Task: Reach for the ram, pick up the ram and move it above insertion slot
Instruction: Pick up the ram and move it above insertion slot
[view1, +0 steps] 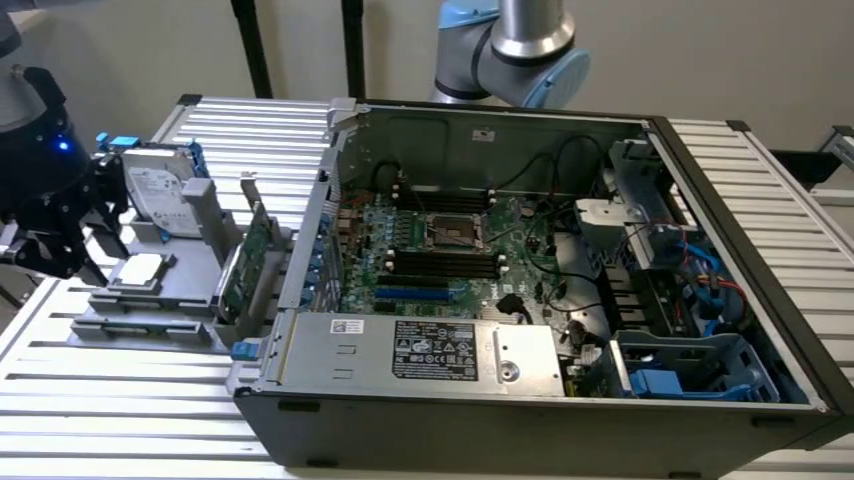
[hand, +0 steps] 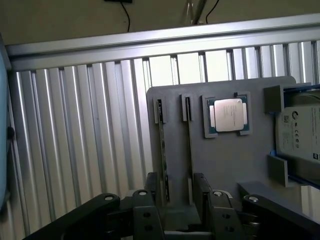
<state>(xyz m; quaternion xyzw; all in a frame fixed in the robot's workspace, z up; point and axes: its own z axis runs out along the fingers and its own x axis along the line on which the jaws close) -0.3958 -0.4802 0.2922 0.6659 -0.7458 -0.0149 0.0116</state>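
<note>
One ram, on edge in gray fixture; long axis ran twelve-to-six from tool, part open, empty, straddling near end.

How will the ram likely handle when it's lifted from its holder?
The ram stands on edge in a slot of the grey holder, so once freed it would probably tip easily. It looks thin and narrow: likely light, fairly stiff, yet apt to crack if bent sideways.

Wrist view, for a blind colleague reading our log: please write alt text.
The open pincer is close to the ram, which stands on edge in a grey holder on a slatted table. A processor and hard drive sit there too.
</note>
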